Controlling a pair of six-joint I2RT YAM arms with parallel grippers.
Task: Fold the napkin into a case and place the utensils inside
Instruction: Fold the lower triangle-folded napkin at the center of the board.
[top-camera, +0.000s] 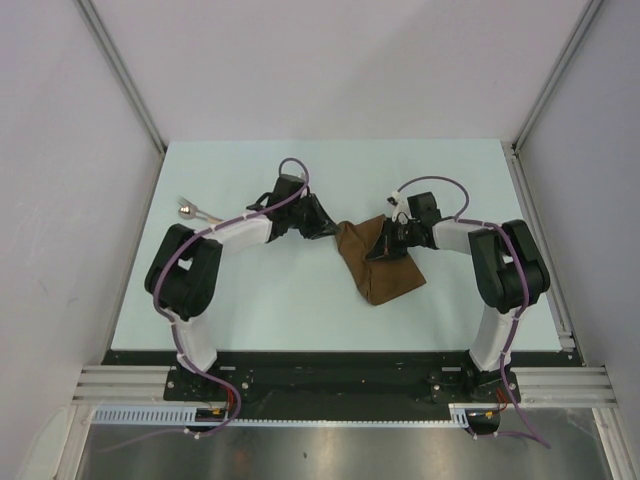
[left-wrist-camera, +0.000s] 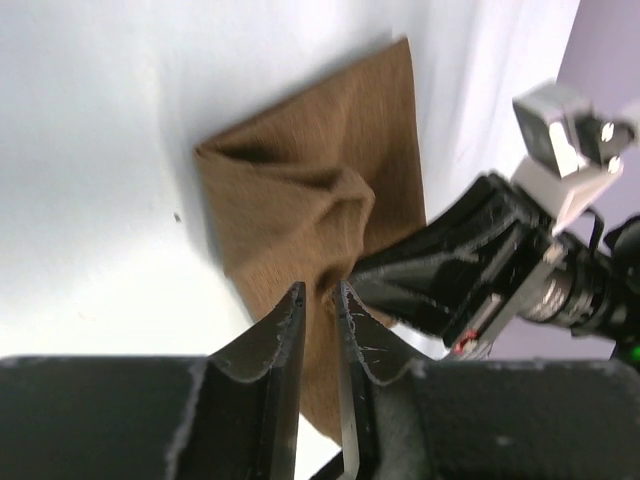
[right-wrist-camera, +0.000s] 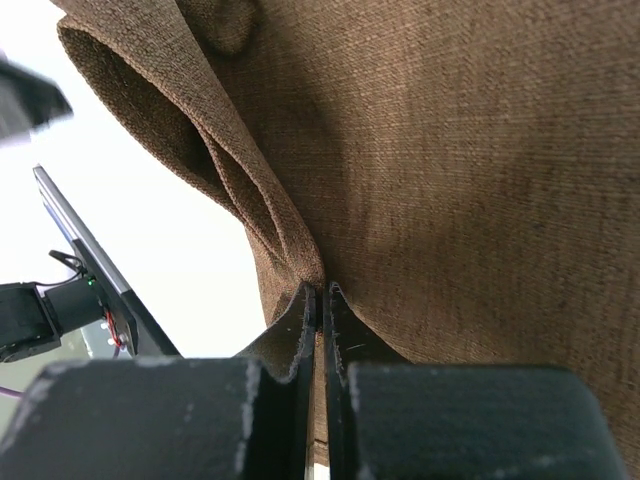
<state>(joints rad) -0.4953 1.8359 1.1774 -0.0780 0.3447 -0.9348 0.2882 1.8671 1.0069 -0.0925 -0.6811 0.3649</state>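
Observation:
The dark-brown napkin lies rumpled right of the table's middle, with a raised fold in it. My left gripper is at its left corner. In the left wrist view its jaws stand narrowly apart with brown cloth beyond them. My right gripper sits over the napkin's upper part, shut and pinching a ridge of cloth. One of the utensils, silver-headed with a tan end, lies at the table's far left, well away from both grippers.
The pale table is walled by white panels with metal rails at left and right. The right arm's black wrist is close beside the left fingers. Both arm bases sit at the near edge.

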